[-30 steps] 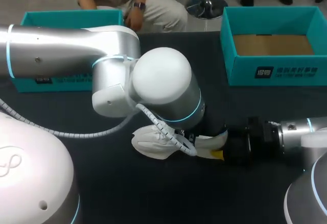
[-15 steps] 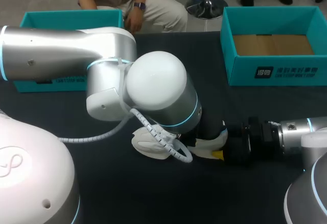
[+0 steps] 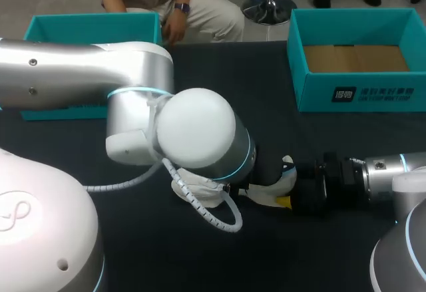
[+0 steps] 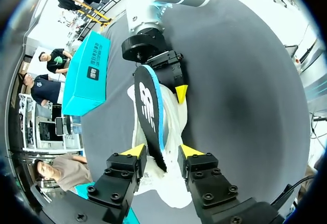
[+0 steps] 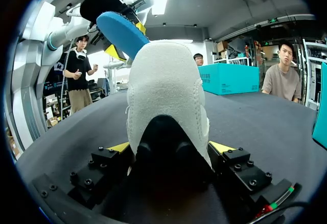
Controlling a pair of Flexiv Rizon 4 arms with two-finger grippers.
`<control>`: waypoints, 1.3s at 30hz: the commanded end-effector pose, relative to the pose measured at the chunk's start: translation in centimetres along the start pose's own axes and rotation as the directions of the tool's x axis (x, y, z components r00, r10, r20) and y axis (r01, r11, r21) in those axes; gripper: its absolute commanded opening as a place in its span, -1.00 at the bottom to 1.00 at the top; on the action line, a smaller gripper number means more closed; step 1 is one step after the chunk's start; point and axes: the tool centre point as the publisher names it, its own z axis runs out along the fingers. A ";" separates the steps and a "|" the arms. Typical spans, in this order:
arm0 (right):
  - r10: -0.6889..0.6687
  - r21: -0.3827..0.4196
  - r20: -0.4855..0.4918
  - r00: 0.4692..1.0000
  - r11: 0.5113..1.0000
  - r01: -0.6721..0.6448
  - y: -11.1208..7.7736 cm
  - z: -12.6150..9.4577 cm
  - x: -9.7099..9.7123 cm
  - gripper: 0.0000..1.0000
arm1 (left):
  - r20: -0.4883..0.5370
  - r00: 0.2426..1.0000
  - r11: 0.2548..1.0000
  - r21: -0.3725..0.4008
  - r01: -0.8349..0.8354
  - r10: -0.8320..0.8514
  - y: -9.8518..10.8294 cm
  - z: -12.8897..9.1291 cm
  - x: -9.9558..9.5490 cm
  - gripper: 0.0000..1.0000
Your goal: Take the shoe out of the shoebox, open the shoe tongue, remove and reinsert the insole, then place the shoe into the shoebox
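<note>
The white shoe (image 3: pixel 193 191) lies on the black table, mostly hidden under my left arm in the head view. My right gripper (image 3: pixel 286 195) comes in from the right and is shut on the shoe's heel, a yellow tip pressed against each side of the shoe (image 5: pixel 166 91). A black insole with a blue edge (image 4: pixel 148 106) sticks up out of the shoe (image 4: pixel 176 119). My left gripper (image 4: pixel 162 151) stands over it, open, with the insole's end loose between its fingers. In the right wrist view the insole (image 5: pixel 122 32) rises above the shoe.
An open teal shoebox (image 3: pixel 359 96) with a brown cardboard floor stands at the back right. A second teal box (image 3: pixel 93 26) sits at the back left, partly behind my left arm. Bare black table lies in front of the shoe.
My left gripper has opened off the insole, which still stands in the shoe. The left arm has shifted left and toward the front. The right arm has kept still.
</note>
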 end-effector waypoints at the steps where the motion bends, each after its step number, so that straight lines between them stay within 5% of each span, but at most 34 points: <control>1: 0.000 0.002 0.003 1.000 1.000 0.000 -0.5 0.2 0.1 -1.00 | 0.014 1.000 1.000 -0.017 -0.010 0.010 -1.4 1.3 0.4 -0.22; 17: 0.000 0.002 0.003 1.000 1.000 0.000 -0.5 0.2 0.1 -1.00 | 0.042 0.999 1.000 -0.025 0.004 -0.003 -2.1 2.7 -0.9 -0.33; 19: 0.000 0.002 0.003 1.000 1.000 0.000 -0.5 0.2 0.1 -1.00 | 0.044 0.999 1.000 -0.027 0.004 -0.003 -2.0 2.6 -1.0 -0.47; 21: 0.000 0.002 0.003 1.000 1.000 0.000 -0.5 0.2 0.1 -1.00 | 0.047 0.999 1.000 -0.029 0.010 -0.009 -1.9 2.6 -1.1 -1.00; 39: 0.000 0.002 0.003 1.000 1.000 0.000 -0.5 0.2 0.1 -1.00 | 0.035 0.999 0.999 0.002 0.035 -0.035 -2.0 1.7 -1.0 -1.00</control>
